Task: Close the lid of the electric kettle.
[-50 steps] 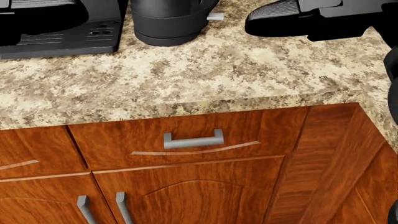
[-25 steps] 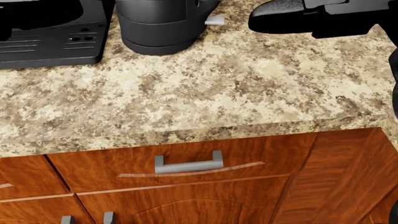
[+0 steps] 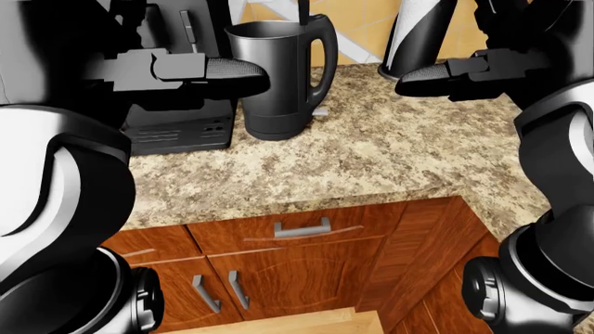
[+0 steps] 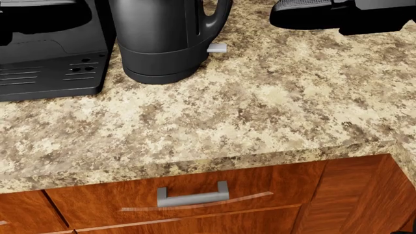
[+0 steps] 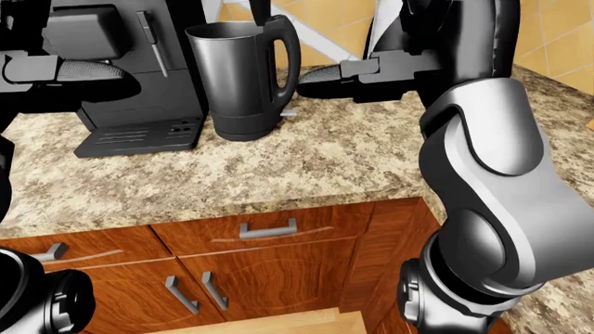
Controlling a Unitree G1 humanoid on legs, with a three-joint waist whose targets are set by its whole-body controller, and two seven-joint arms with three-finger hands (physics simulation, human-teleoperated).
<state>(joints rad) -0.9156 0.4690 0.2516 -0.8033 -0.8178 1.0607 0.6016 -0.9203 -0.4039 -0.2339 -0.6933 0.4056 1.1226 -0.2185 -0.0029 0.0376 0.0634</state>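
Observation:
The dark grey electric kettle (image 3: pixel 278 76) stands on the speckled granite counter (image 3: pixel 390 153), its handle on the right. Its lid (image 3: pixel 303 10) stands upright, open, above the rim. My left hand (image 3: pixel 251 75) hangs open at the height of the kettle's body. It overlaps the kettle's left side in the left-eye view but is clearly apart from it in the right-eye view (image 5: pixel 102 72). My right hand (image 3: pixel 413 83) is open and empty, to the right of the kettle's handle, and it also shows in the head view (image 4: pixel 292 14).
A black coffee machine (image 3: pixel 176 129) stands just left of the kettle. A black-and-white upright roll (image 3: pixel 418 28) stands behind my right hand. Below the counter edge are wooden drawers and doors with grey handles (image 4: pixel 193 196). The counter turns a corner at the right.
The camera has moved. The counter and kettle slide down in the head view, so more of the kettle's body shows. My right hand stays at the top right.

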